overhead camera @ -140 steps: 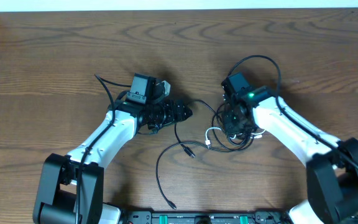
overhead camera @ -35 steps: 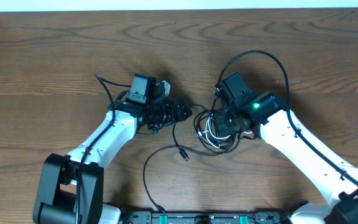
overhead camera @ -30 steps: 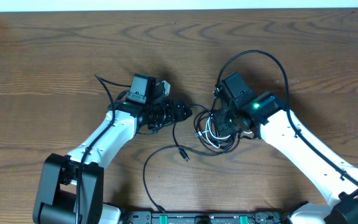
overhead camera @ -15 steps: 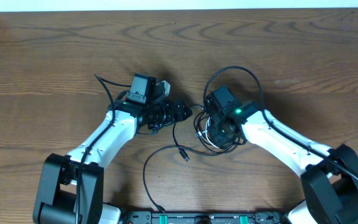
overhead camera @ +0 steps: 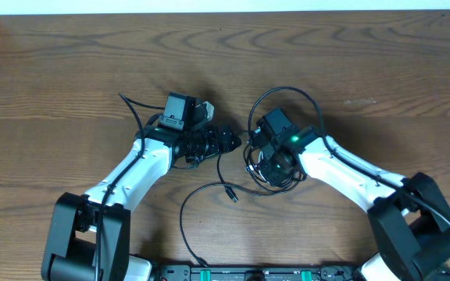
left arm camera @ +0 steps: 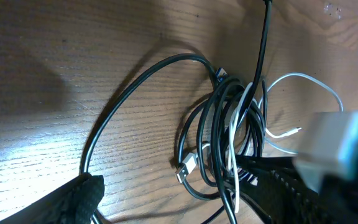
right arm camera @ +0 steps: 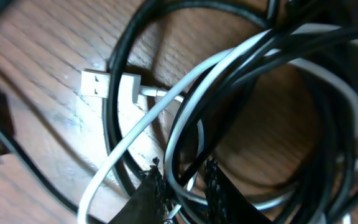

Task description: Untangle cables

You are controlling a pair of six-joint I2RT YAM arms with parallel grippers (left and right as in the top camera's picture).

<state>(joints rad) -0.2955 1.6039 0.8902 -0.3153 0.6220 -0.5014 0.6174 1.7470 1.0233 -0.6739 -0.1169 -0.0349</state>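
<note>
My right gripper, nearly closed on the cables directly beneath, sits nearer than my wide-open, empty left gripper.

We are seeing the surface showing warm brown wood with darker wavy grain. The cables are showing glossy black, with several white strands running among them and a whitish plug. The left arm and right arm are wearing white shells with black joints. A green light is glowing on the right arm. The left hand and right hand are showing black.
</note>
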